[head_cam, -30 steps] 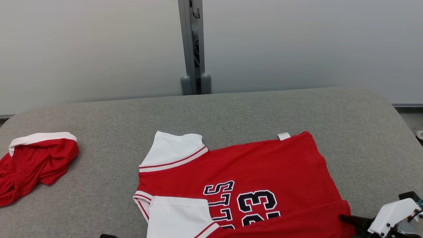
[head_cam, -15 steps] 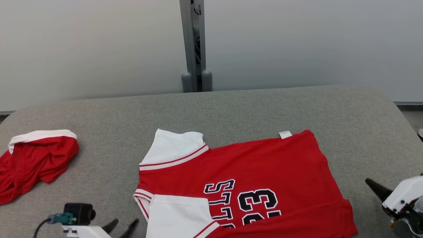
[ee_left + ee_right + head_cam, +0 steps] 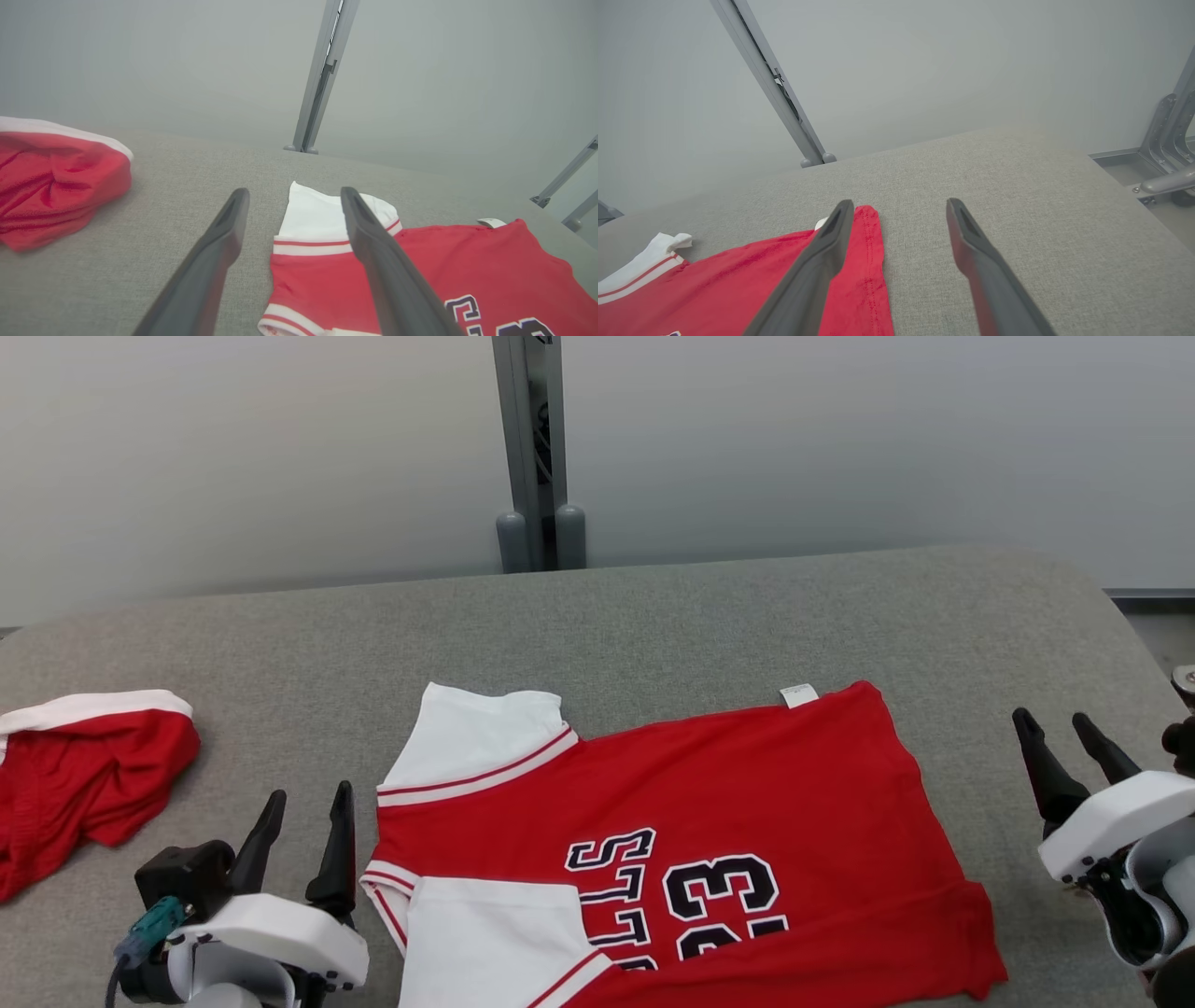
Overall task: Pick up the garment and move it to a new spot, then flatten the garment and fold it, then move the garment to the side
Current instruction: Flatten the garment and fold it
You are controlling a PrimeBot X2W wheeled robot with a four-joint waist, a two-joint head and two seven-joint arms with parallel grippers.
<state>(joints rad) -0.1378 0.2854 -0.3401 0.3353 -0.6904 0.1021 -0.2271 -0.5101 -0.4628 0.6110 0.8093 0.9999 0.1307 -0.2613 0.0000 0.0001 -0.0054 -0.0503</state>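
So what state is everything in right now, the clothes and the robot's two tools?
Jersey: partly folded, number partly covered.
Red cloth: bunched up, off to the left.
Left tool: open, empty, beside the jersey's sleeve end.
Right tool: open, empty, apart from the jersey's hem end.

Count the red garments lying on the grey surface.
2. The jersey lies partly folded in the middle, its near edge cut off. A crumpled red garment sits at the robot's left, partly out of frame; others could lie beyond view.
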